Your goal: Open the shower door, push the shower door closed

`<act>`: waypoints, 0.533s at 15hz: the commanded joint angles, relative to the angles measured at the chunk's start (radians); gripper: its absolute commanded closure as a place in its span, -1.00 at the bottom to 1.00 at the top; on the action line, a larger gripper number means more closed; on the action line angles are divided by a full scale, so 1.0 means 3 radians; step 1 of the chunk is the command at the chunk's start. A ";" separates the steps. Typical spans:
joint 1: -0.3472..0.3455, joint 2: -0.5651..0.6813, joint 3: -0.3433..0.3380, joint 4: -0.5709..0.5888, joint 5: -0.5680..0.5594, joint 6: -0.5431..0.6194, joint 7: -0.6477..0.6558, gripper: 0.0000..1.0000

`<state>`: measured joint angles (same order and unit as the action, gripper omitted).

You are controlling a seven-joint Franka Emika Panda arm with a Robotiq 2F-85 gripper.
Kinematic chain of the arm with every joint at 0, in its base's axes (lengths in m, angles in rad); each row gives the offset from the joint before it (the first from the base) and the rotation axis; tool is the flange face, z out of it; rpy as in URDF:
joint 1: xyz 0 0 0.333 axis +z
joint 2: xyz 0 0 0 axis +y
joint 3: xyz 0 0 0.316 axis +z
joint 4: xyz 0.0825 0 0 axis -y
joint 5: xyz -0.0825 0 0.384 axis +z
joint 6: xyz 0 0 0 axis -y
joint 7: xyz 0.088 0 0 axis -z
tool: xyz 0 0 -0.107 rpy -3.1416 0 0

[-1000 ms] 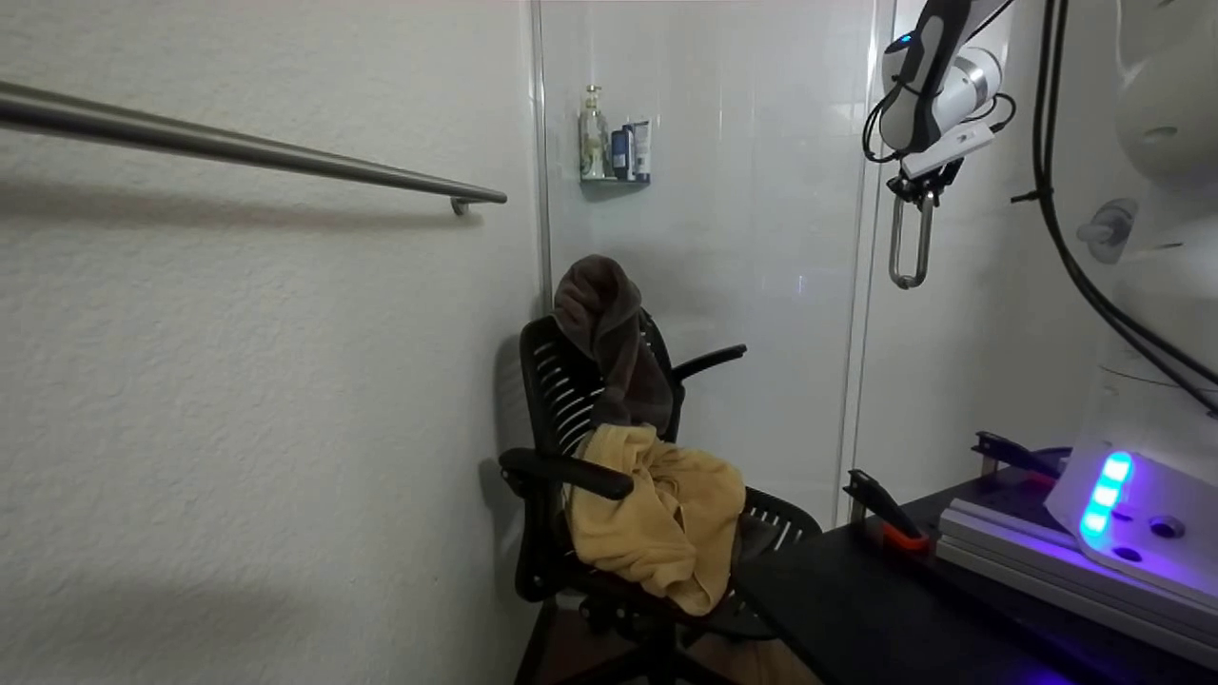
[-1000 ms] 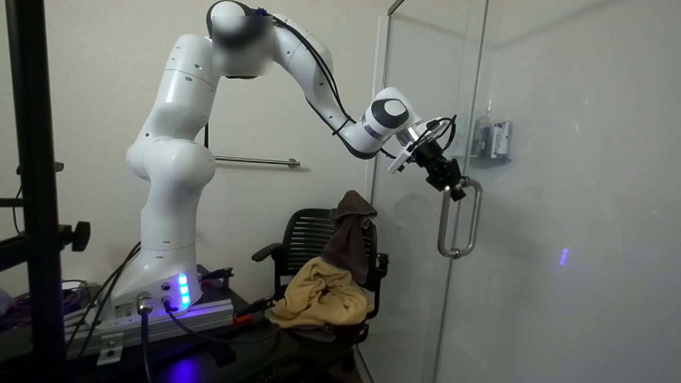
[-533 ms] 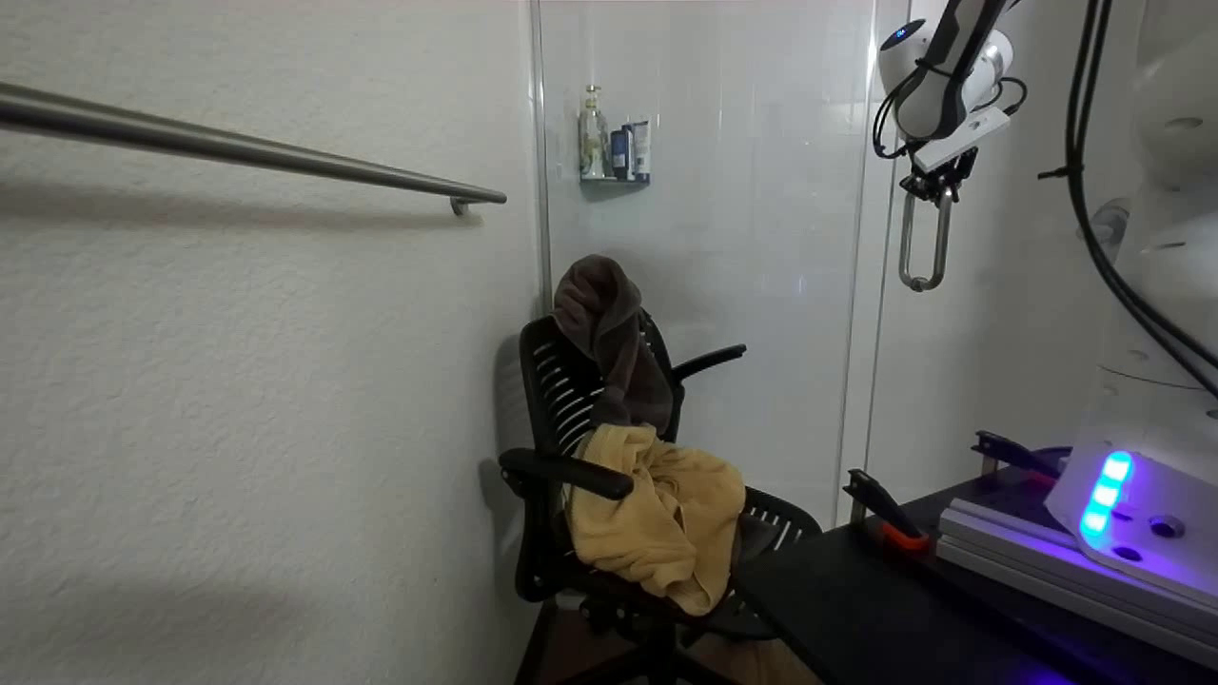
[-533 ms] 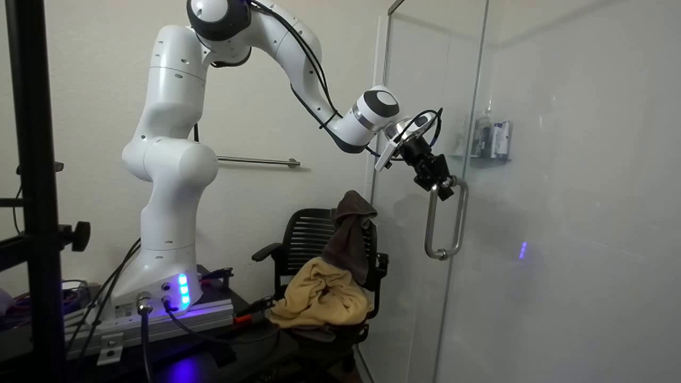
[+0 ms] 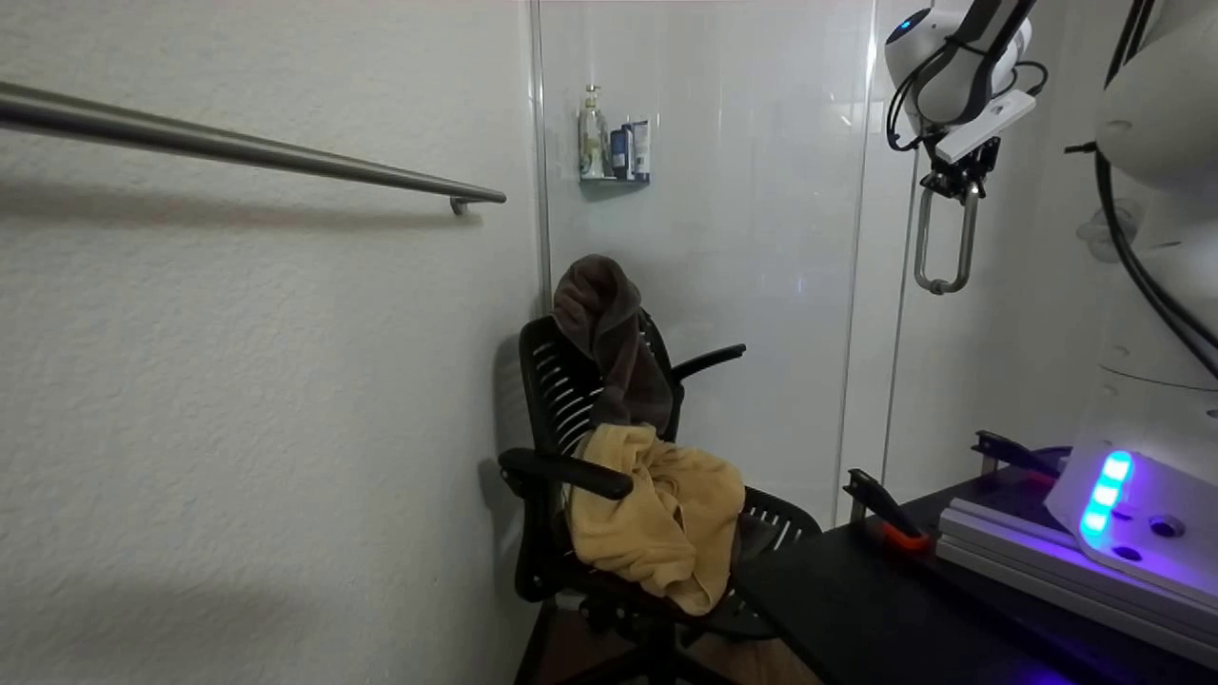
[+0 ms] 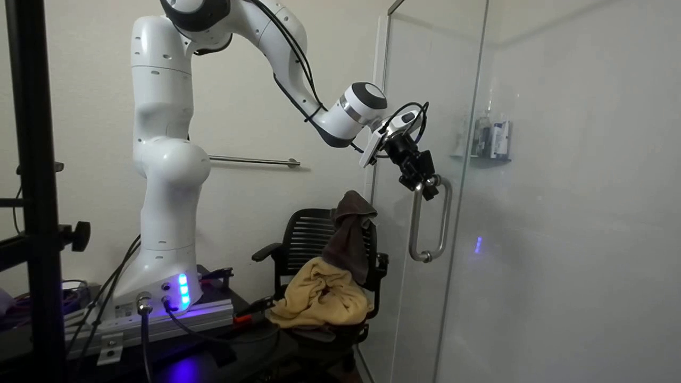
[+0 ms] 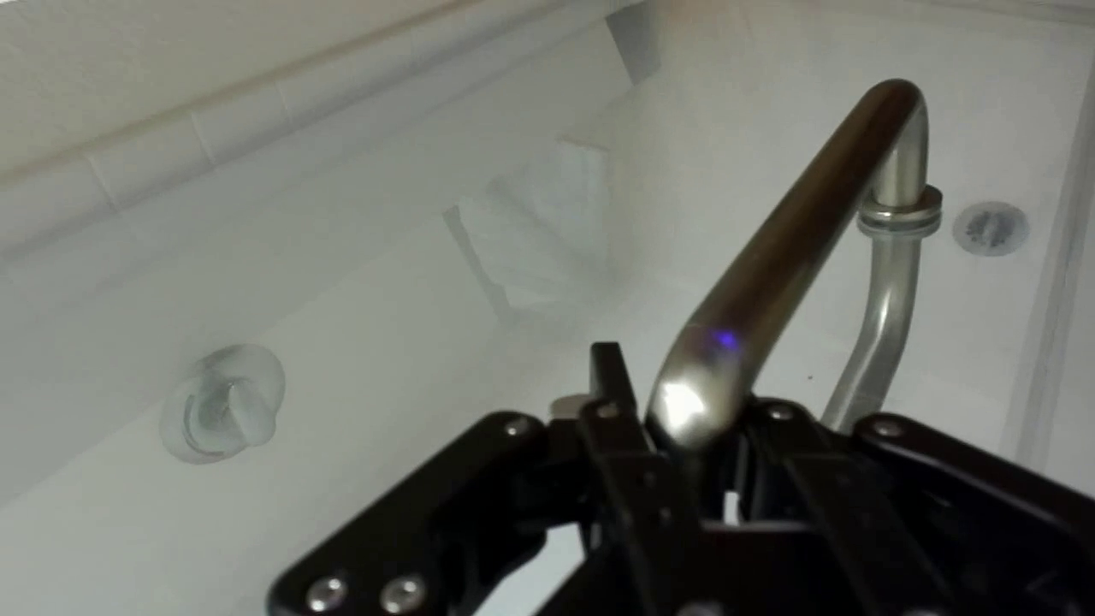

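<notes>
The shower door [image 6: 558, 266] is a clear glass panel; its free edge stands apart from the fixed glass in an exterior view, so the door is ajar. It also shows in an exterior view [image 5: 947, 381]. Its silver loop handle [image 6: 414, 223] hangs below my gripper [image 6: 424, 187] in both exterior views. In the wrist view, the handle bar [image 7: 791, 231] passes between the two black fingers of the gripper [image 7: 691, 428], near the handle's upper bend. The fingers are close against the bar on both sides. The fingertips are partly hidden behind the bar and linkage.
A black office chair [image 6: 311, 234] with a brown towel [image 6: 348, 234] and a yellow towel [image 6: 319, 298] stands by the wall. A grey bar [image 6: 255, 159] is on the wall. A black table [image 5: 856, 599] carries the arm's base. A black stand [image 6: 34, 186] stands in front.
The gripper and handle have moved together, leftward in one exterior view and rightward in another. The gap between the door's free edge and the fixed glass has widened; the door has swung further open.
</notes>
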<state>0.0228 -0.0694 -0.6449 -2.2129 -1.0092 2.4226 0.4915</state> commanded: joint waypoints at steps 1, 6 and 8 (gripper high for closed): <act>-0.0410 -0.0339 0.0543 -0.0484 0.0001 -0.0169 -0.0118 0.88; -0.0809 -0.0547 0.0885 -0.0752 0.0092 -0.0117 -0.0202 0.88; -0.0884 -0.0602 0.0926 -0.0833 0.0170 -0.0068 -0.0323 0.88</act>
<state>-0.2235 -0.1915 -0.4366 -2.3375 -1.0167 2.4319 0.4784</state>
